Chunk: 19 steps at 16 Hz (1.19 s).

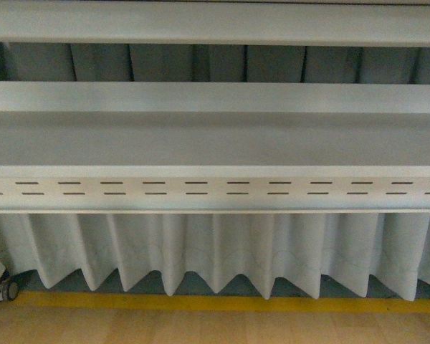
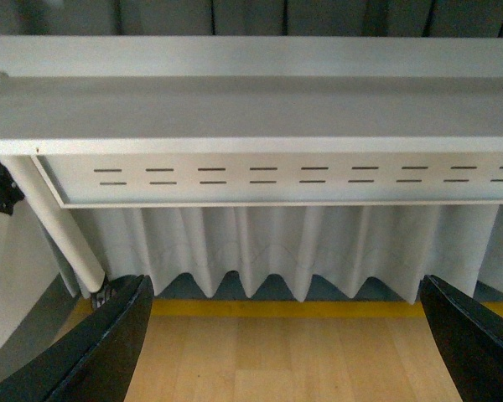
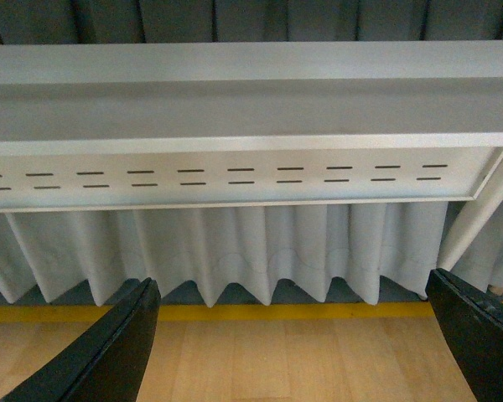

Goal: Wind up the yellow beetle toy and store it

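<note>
With both your left hand (image 2: 281, 352) and right hand (image 3: 289, 352) spread wide and empty, and the yellow beetle toy out of every view, you risked reaching blind and knocking a finger against the slotted grey shelf (image 1: 215, 140) ahead.

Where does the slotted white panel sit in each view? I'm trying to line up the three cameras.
Front view: slotted white panel runs across the middle.
Left wrist view: across the middle, ending at a white leg.
Right wrist view: across the middle.
Shared landmark: yellow floor line below the pleated curtain.
</note>
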Tool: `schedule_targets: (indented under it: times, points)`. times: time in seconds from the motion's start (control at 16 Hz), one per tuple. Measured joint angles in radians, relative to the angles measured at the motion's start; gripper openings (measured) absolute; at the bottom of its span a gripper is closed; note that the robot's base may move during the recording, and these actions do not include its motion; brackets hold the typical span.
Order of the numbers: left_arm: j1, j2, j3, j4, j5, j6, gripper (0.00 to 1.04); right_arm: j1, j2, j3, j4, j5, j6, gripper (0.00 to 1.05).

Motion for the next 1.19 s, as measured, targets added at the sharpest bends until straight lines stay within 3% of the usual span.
schedule_targets:
  times: [1.19]
  points:
    - [0.0, 0.0, 0.0, 0.003, -0.002, 0.0, 0.98, 0.0, 0.0, 0.0, 0.003, 0.0, 0.0, 0.98]
